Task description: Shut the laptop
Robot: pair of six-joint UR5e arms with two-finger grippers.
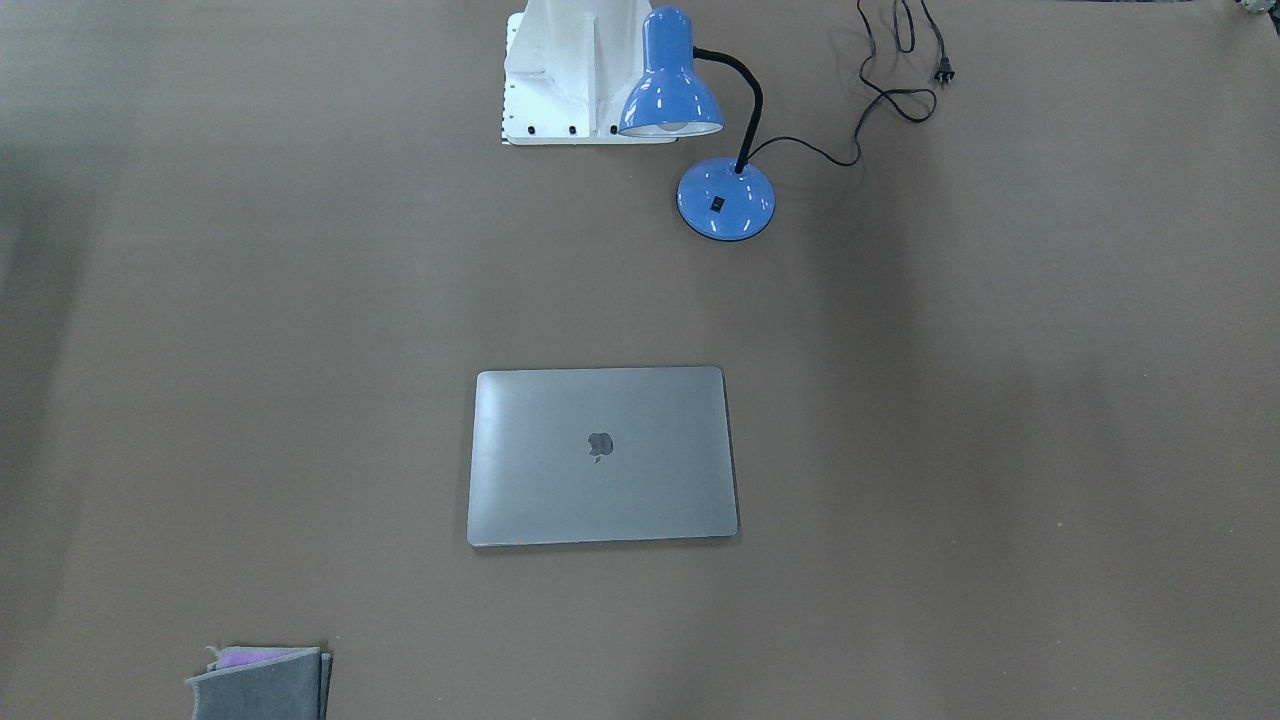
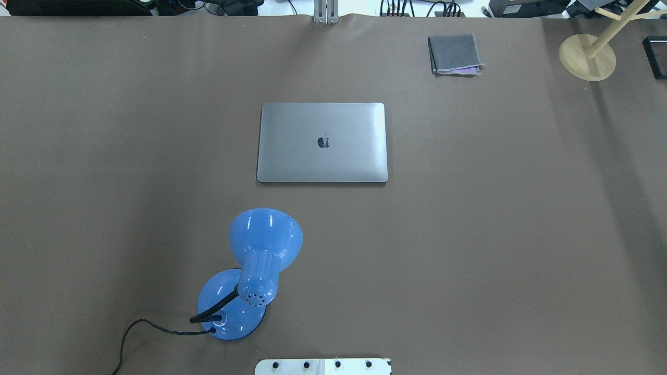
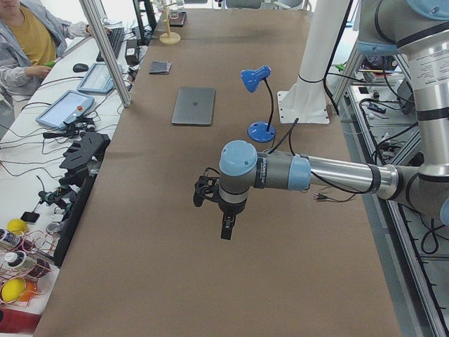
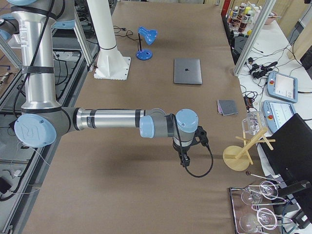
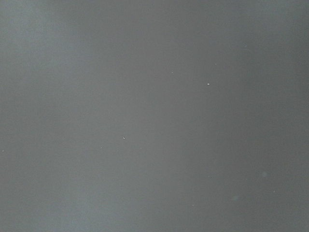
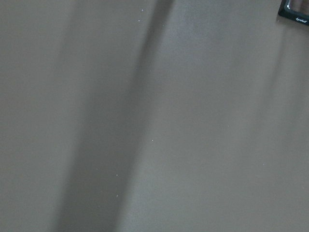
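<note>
The laptop [image 2: 323, 141] lies flat on the brown table with its grey lid down and the dark apple logo facing up; it also shows in the front view [image 1: 600, 455], the left side view [image 3: 194, 105] and the right side view [image 4: 187, 71]. No gripper is near it. My left gripper [image 3: 226, 228] hangs over bare table far from the laptop, toward the table's left end. My right gripper [image 4: 184, 160] hangs over bare table toward the right end. I cannot tell whether either one is open or shut. Both wrist views show only bare table, but for the edge of a dark object in the top right corner of the right one.
A blue desk lamp [image 2: 260, 260] with a black cord stands between the robot base [image 2: 323, 366] and the laptop. A folded grey cloth [image 2: 455, 53] lies at the far right. A wooden stand [image 2: 587, 56] is at the far right corner.
</note>
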